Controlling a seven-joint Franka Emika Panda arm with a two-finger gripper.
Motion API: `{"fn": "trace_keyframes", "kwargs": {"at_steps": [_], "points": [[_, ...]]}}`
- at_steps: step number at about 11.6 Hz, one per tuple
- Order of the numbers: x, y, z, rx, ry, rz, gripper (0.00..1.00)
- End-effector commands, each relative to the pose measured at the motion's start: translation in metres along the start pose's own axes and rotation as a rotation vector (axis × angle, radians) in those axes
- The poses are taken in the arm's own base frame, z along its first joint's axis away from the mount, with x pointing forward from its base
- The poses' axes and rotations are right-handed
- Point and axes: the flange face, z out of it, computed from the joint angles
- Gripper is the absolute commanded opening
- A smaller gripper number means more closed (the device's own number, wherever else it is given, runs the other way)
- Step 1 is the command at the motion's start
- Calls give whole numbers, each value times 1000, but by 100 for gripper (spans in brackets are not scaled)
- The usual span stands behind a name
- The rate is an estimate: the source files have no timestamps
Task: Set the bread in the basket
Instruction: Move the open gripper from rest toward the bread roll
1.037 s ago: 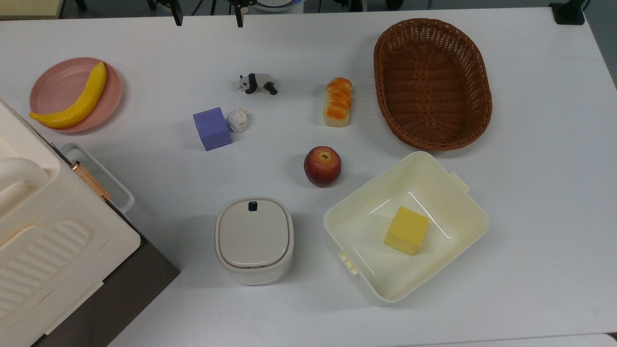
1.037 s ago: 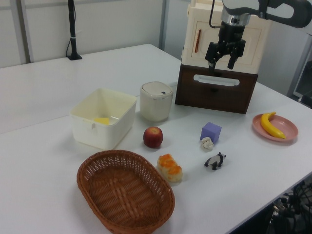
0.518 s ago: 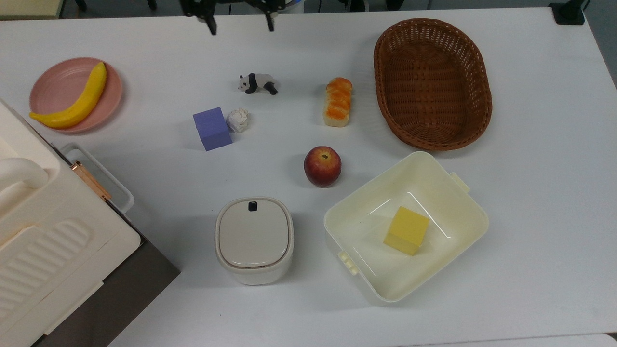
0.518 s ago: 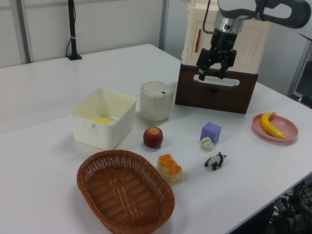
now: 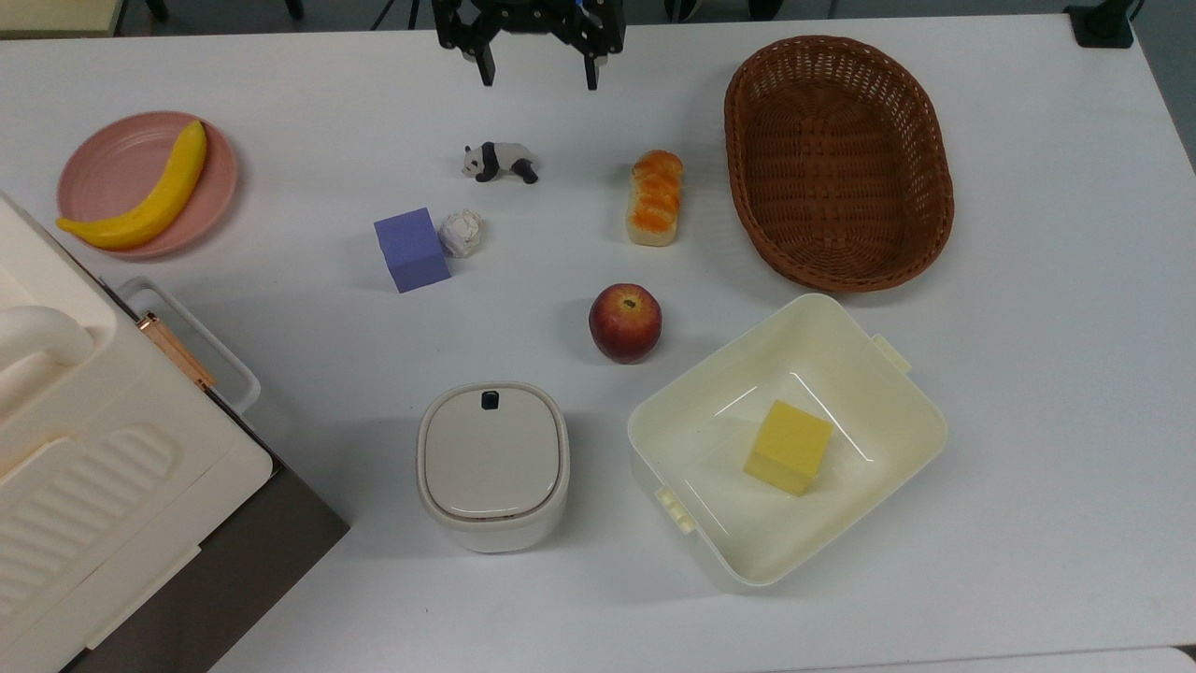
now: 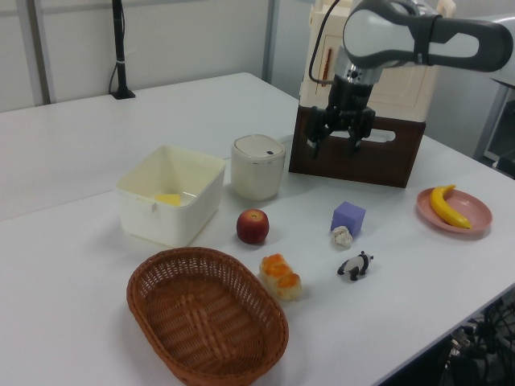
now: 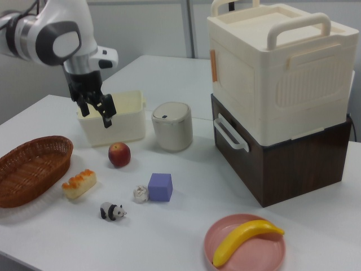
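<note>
While the hand [image 5: 538, 75] hangs above the bench [image 5: 1028, 374] with its two fingers spread and nothing between them, we count one bread [image 5: 654, 197] and one basket [image 5: 838, 161]. In the top view, we place the bread on the bare bench just beside the basket's rim, at its 9 o'clock, apart from it. We also count one apple [image 5: 625, 322] at the bread's 6 o'clock, one panda figure [image 5: 500, 161] at its 9 o'clock, and one cream tub [image 5: 869, 374] holding one yellow cube [image 5: 788, 447]. Bare bench surrounds the bread on every side.
</note>
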Motion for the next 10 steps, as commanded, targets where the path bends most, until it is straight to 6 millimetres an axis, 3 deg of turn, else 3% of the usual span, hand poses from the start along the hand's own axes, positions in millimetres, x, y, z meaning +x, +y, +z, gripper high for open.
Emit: {"fn": "trace_keyframes", "kwargs": {"at_steps": [1,3,6,8,10], "points": [[-47,-26,36,-12,83,16,100],[-59,-37,61,-29,49,-8,100],[-60,-42,73,-25,74,-6,100],[-67,-41,90,-29,74,-11,100],[-63,-54,108,-21,76,-33,100]]}}
